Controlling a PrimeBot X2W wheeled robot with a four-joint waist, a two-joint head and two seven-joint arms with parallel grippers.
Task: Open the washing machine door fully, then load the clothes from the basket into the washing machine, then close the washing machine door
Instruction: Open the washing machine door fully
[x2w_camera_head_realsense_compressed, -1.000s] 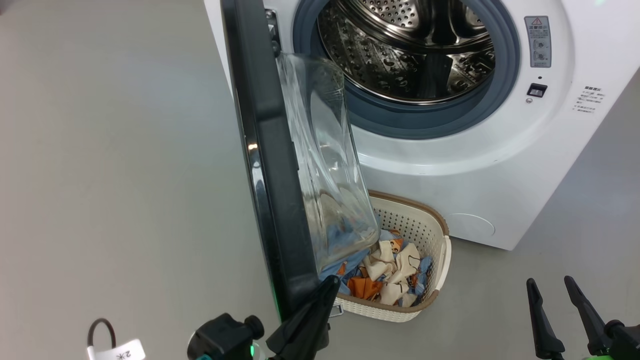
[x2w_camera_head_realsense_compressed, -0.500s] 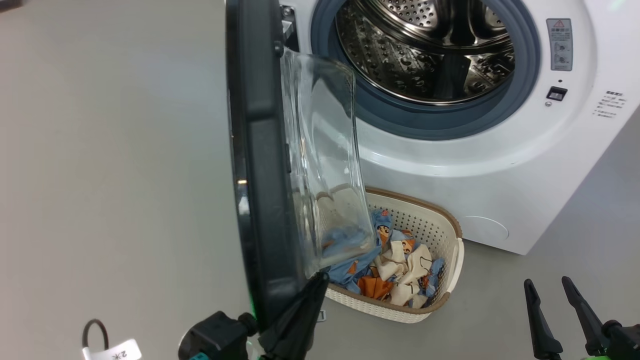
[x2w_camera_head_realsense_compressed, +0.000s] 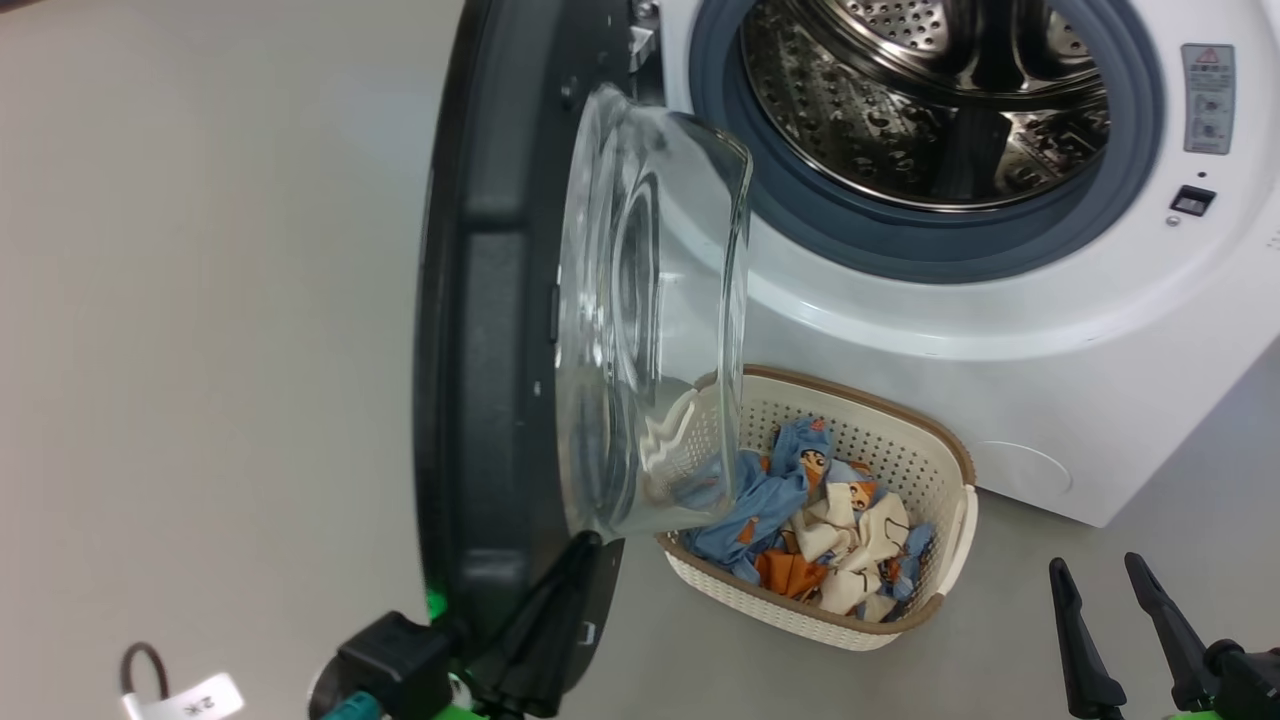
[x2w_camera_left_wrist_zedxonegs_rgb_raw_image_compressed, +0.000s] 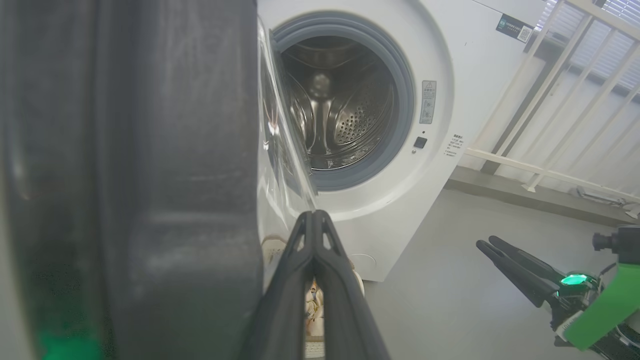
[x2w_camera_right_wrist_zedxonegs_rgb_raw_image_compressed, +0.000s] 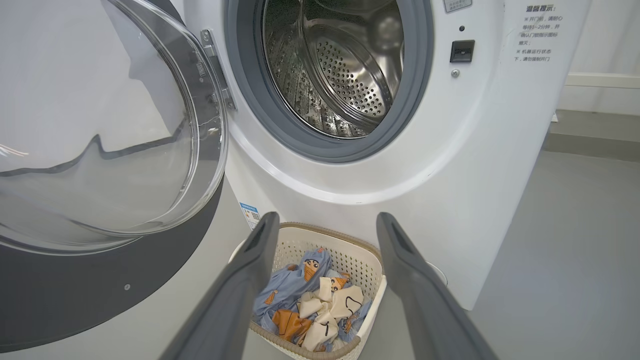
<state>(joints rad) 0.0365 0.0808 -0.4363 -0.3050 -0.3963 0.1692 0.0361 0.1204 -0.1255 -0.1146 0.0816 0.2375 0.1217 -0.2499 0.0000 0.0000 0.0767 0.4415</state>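
- We record the washing machine (x2w_camera_head_realsense_compressed: 1000, 400) white, gasket (x2w_camera_head_realsense_compressed: 930, 262) grey, drum (x2w_camera_head_realsense_compressed: 900, 130) perforated steel.
- The washing machine door (x2w_camera_head_realsense_compressed: 490, 350): glossy black rim, clear glass.
- The basket (x2w_camera_head_realsense_compressed: 885, 440): cream, perforated, brown rim.
- The clothes (x2w_camera_head_realsense_compressed: 800, 505): light blue, cream, orange, cartoon-printed.

I read "温馨提示" heading the notice (x2w_camera_right_wrist_zedxonegs_rgb_raw_image_compressed: 537, 32) on the washing machine (x2w_camera_right_wrist_zedxonegs_rgb_raw_image_compressed: 465, 165); its grey label (x2w_camera_head_realsense_compressed: 1208, 97) bears a red warning triangle.

From the head camera, the washing machine door (x2w_camera_head_realsense_compressed: 490, 350) stood edge-on from 12 down to 7 o'clock. Its glass bowl window (x2w_camera_head_realsense_compressed: 640, 330) bulged over the left end of the basket (x2w_camera_head_realsense_compressed: 890, 440). The drum (x2w_camera_head_realsense_compressed: 900, 110) mouth at 1 o'clock was unobstructed. The clothes (x2w_camera_head_realsense_compressed: 830, 520) lay uncovered from above toward 4 o'clock, with bare floor (x2w_camera_head_realsense_compressed: 1010, 600) beyond.
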